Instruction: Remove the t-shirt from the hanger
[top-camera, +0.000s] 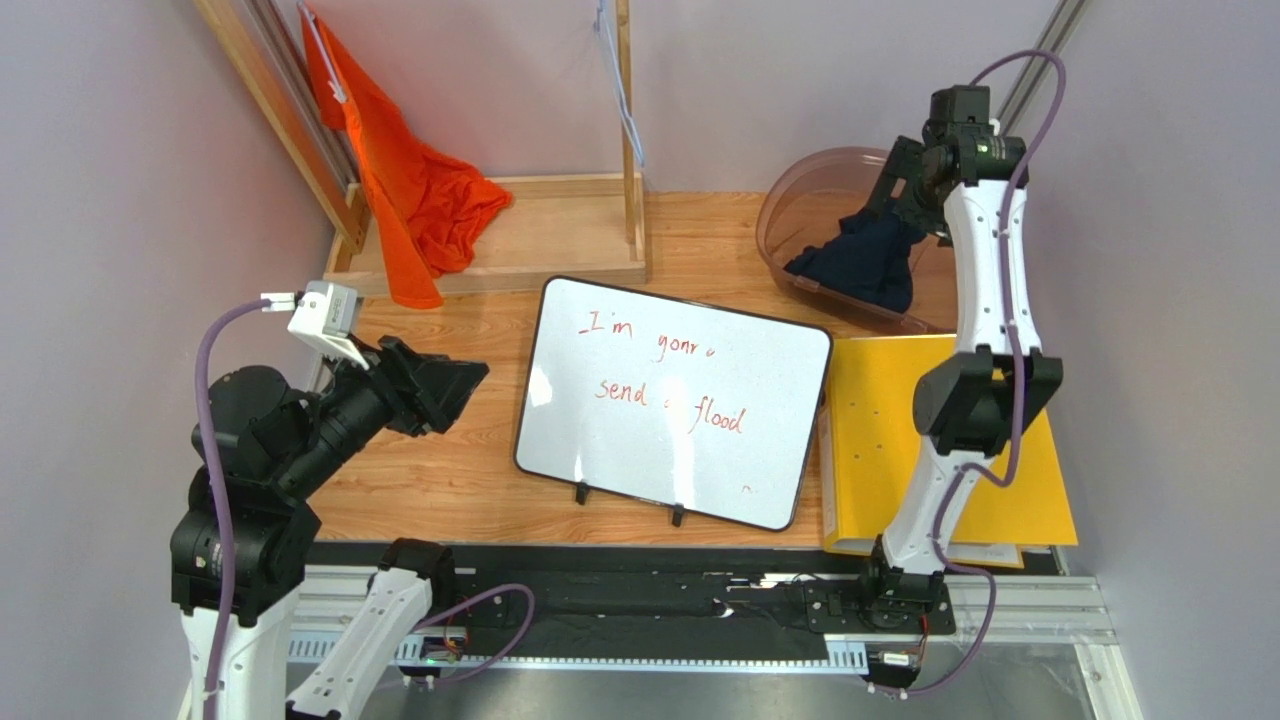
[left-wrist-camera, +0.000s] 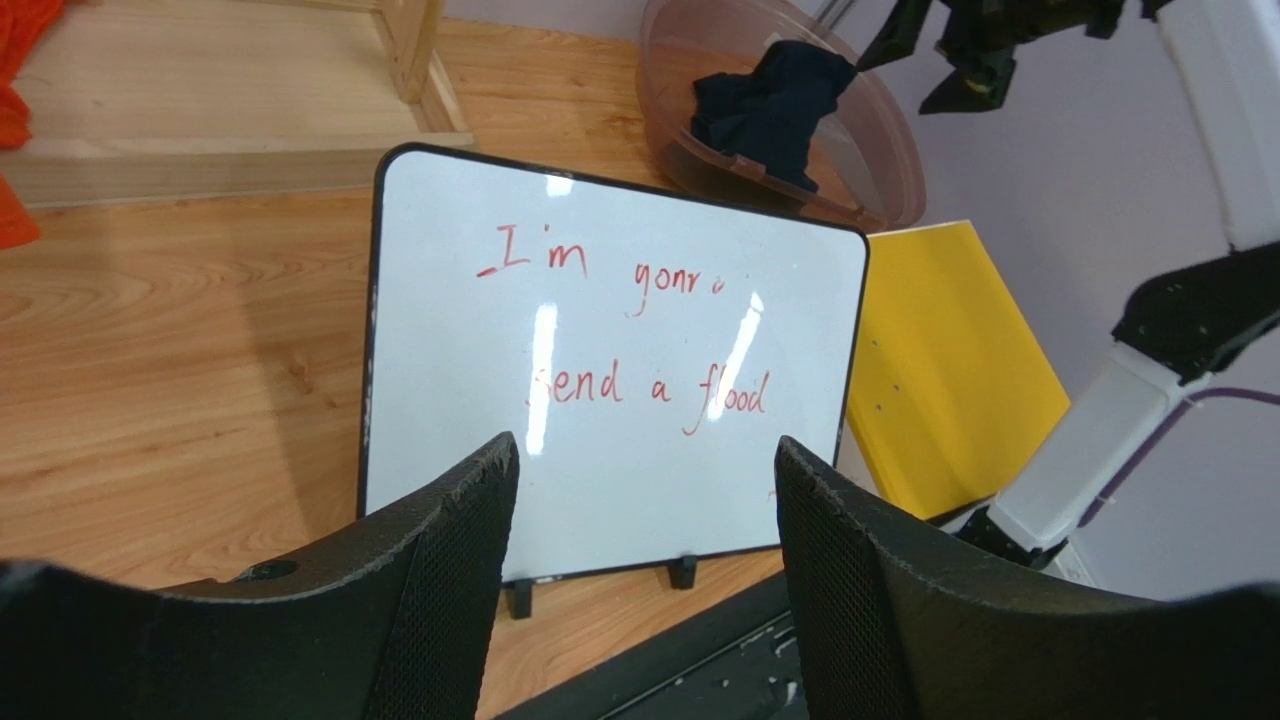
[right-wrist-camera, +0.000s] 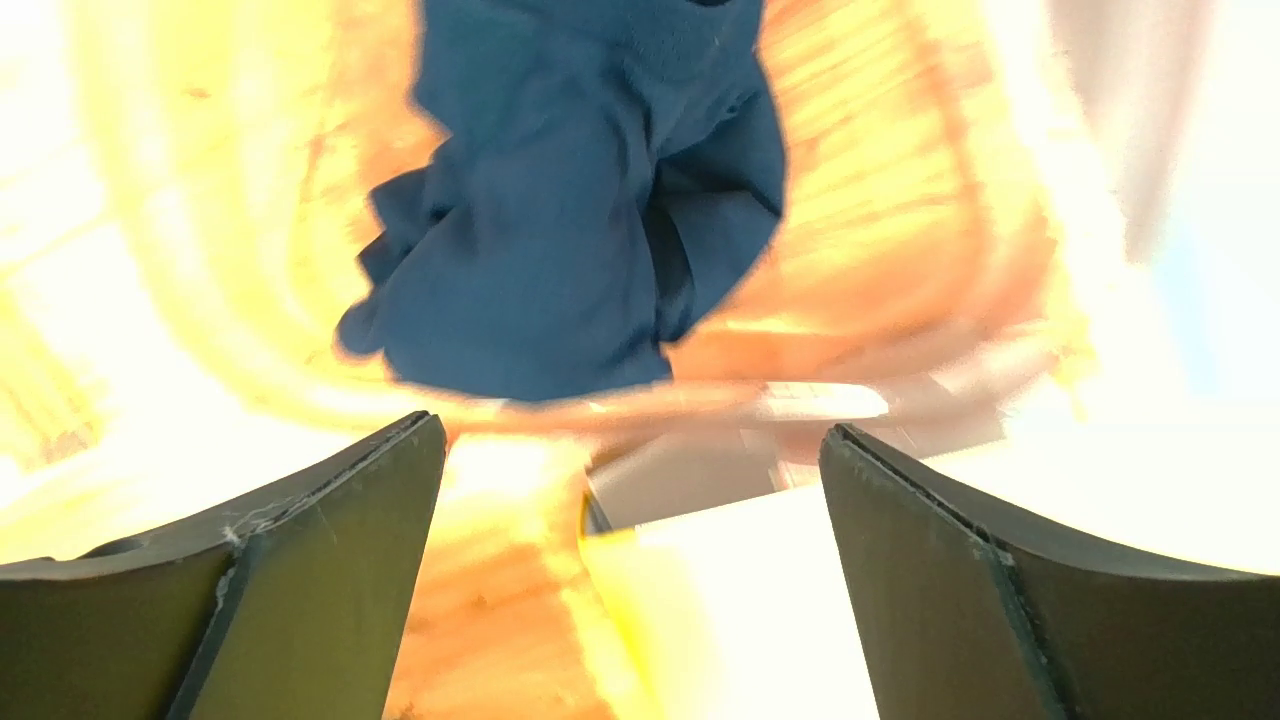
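Below the parted right jaws, navy t-shirt (right-wrist-camera: 556, 225)

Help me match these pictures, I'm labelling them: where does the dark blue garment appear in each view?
Top external: dark blue garment upper right, inside the brown bin.
Left wrist: garment top centre-right, beyond the whiteboard.
Right wrist: garment top centre, close up.
Shared landmark: the brown bin holding it, in all three.

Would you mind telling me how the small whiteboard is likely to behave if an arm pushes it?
The whiteboard looks rigid, so it should move as one piece. It rests tilted on two small black feet, so a push high up would probably tip it.
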